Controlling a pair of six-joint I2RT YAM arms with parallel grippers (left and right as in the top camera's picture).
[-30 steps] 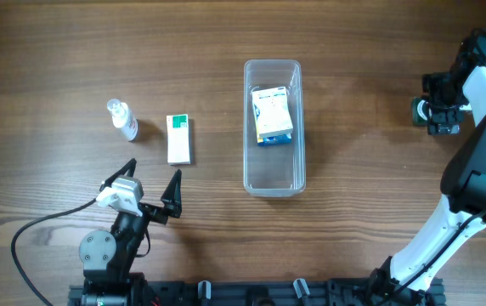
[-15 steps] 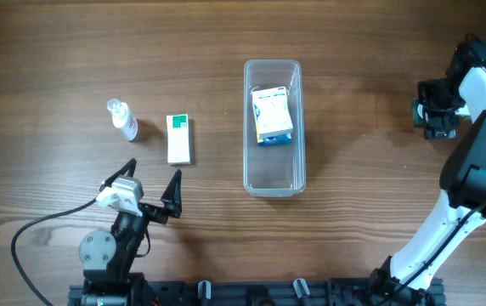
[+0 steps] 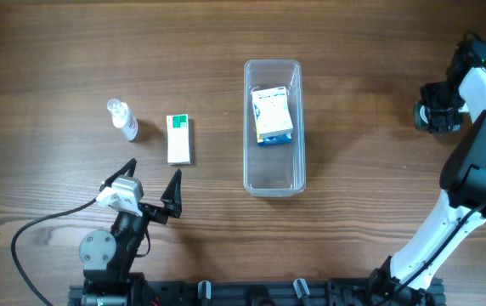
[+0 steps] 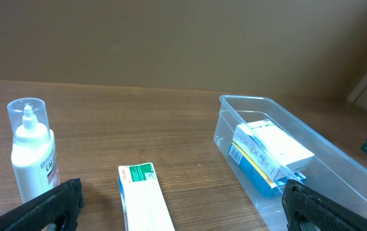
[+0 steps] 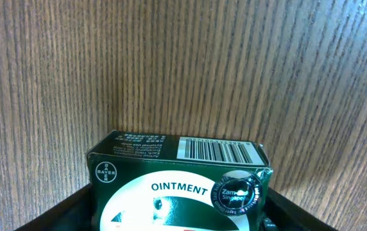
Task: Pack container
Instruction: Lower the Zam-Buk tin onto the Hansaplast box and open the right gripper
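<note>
Overhead view of the wooden bench with both arms. The container, a clear, long, narrow bin with rounded corners, lies near the middle of the bench with its long axis running away from the arm bases. Two stacked boxes, a white one on a blue one, lie flat inside it, in the half farther from the bases; the nearer half holds nothing. In the left wrist view the same container appears at right, with the stacked boxes resting on its floor. Well to the left of the container lie a green-and-white box, flat on the bench, and just beyond it a small white bottle with a clear cap, which the left wrist view shows standing upright. The left claw rests near its base, jaws spread wide and holding nothing, its dark fingers at the two lower corners of the wrist view. The right claw is at the far right edge of the bench, well apart from the container. It is closing on a dark green ointment box, whose barcode face and white label fill the space between its fingers.
</note>
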